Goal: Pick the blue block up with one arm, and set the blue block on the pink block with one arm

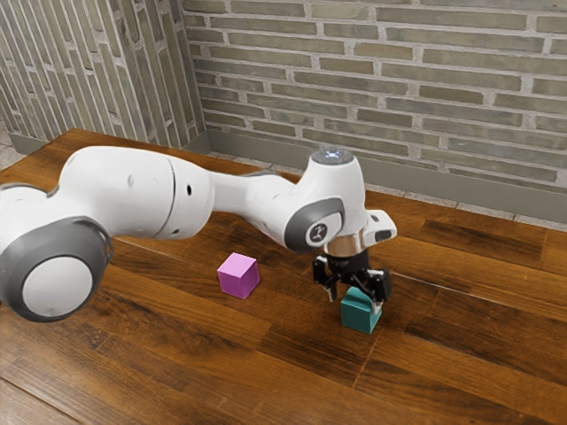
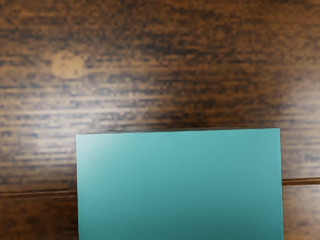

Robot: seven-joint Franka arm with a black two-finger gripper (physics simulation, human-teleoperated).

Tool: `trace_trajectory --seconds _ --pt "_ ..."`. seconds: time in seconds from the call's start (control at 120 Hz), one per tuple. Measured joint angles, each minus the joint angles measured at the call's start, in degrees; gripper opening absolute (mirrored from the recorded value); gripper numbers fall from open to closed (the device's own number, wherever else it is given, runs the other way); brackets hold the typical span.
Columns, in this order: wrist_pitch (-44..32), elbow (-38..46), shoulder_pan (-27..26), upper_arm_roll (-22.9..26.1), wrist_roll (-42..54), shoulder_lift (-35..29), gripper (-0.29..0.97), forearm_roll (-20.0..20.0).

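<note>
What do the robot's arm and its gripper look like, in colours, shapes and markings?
The arm is made of thick, rounded white segments with grey bands at the joints. The wrist joint carries a grey-rimmed round disc with a small mark, and a pale bluish cap on top. The gripper is black, with two short jaws.

The arm (image 1: 133,190) is wearing glossy white shells with grey joint caps. A round grey emblem (image 1: 315,232) is marking its wrist, above the black tool (image 1: 354,290).
</note>
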State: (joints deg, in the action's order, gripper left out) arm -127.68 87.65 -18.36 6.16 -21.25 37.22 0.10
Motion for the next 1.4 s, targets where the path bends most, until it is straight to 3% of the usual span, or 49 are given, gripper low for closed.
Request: trace_trajectory --seconds 0.333,0.633,1.133,1.267,1.4 --pt "0.69 -1.39 -0.10 0.07 -1.96 1.99 0.65 -0.06" --pt "0.87 -1.95 -0.44 0.10 -3.07 2.36 0.49 -0.45" --pt "1.50 -2.29 -0.65 0.08 -4.36 1.88 0.36 -1.56" --pt "3.08 -0.90 -0.70 -0.12 -4.66 -1.38 0.34 -1.93" --pt "4.90 9.85 -0.38 -3.11 -4.59 -13.13 0.33 -2.85"
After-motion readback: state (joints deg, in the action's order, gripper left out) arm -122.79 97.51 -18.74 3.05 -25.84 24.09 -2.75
